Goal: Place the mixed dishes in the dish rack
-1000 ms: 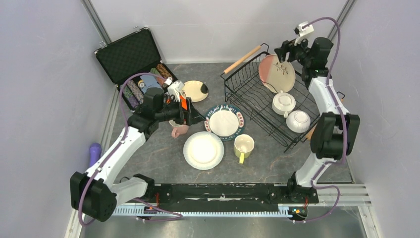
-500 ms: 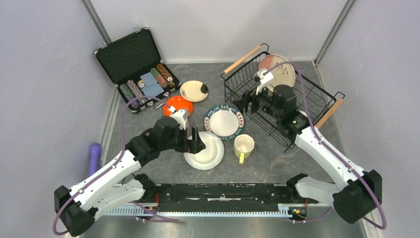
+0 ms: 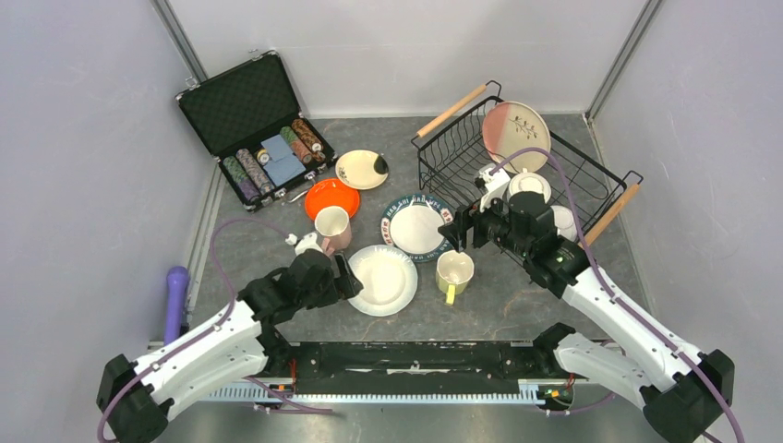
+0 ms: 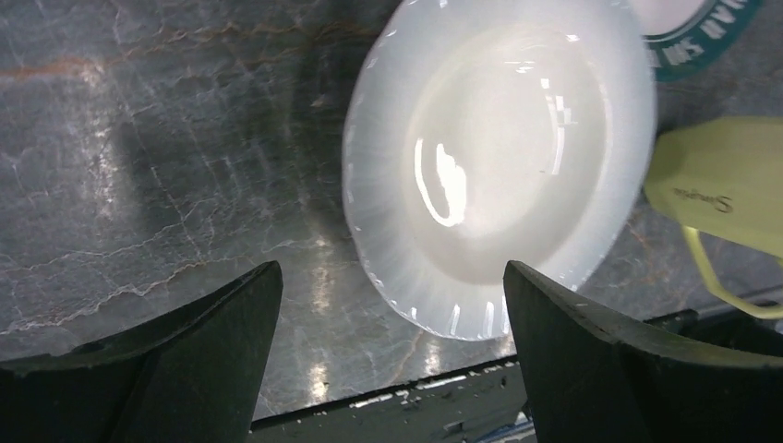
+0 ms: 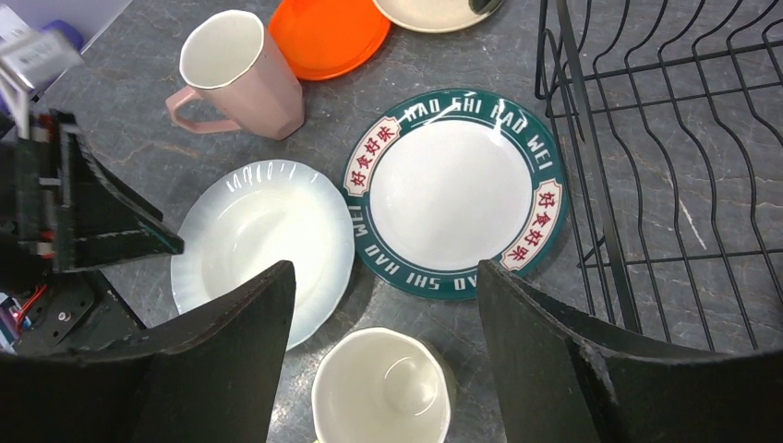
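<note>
The dish rack stands at the back right and holds the pink-cream plate upright, a white mug and a white bowl half hidden by my right arm. On the table lie the teal-rimmed plate, white plate, orange plate and cream black-spotted plate. The pink mug and yellow-green mug stand upright. My left gripper is open and empty at the white plate's near-left rim. My right gripper is open and empty above the yellow-green mug.
The open black case with poker chips and a blue card box sits at the back left. A purple object lies off the table's left edge. The rack's wire wall is just right of my right gripper. Grey walls enclose the table.
My right arm has swung from the rack's back down to above the yellow-green mug. My left arm has drawn back toward the near edge, uncovering the pink mug and orange plate.
</note>
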Controlling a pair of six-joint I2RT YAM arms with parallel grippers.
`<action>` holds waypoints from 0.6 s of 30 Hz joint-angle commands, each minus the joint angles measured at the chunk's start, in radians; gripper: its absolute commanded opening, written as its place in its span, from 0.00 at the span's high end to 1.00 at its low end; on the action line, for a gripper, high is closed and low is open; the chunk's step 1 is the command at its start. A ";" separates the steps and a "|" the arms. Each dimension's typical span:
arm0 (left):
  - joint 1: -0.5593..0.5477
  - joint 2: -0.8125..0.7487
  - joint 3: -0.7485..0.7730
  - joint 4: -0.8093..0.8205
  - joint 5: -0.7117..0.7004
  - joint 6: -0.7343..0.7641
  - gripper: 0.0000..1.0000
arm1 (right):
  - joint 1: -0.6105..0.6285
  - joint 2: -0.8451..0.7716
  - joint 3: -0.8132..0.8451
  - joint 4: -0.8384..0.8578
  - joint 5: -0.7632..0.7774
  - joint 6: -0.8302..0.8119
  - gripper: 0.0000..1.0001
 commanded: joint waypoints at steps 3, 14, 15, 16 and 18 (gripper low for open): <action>-0.003 0.018 -0.133 0.183 -0.030 -0.181 0.09 | 0.001 -0.020 0.003 0.034 -0.022 0.011 0.22; -0.002 0.135 -0.232 0.410 -0.008 -0.323 0.41 | 0.002 -0.031 -0.026 0.058 -0.032 0.028 0.22; -0.003 0.141 -0.233 0.419 -0.007 -0.320 0.53 | 0.002 -0.032 -0.025 0.057 -0.033 0.031 0.22; -0.003 0.140 -0.232 0.422 -0.010 -0.313 0.65 | 0.002 -0.033 -0.023 0.058 -0.038 0.032 0.22; -0.003 0.104 -0.223 0.395 -0.028 -0.289 0.84 | 0.002 -0.030 -0.022 0.058 -0.049 0.033 0.22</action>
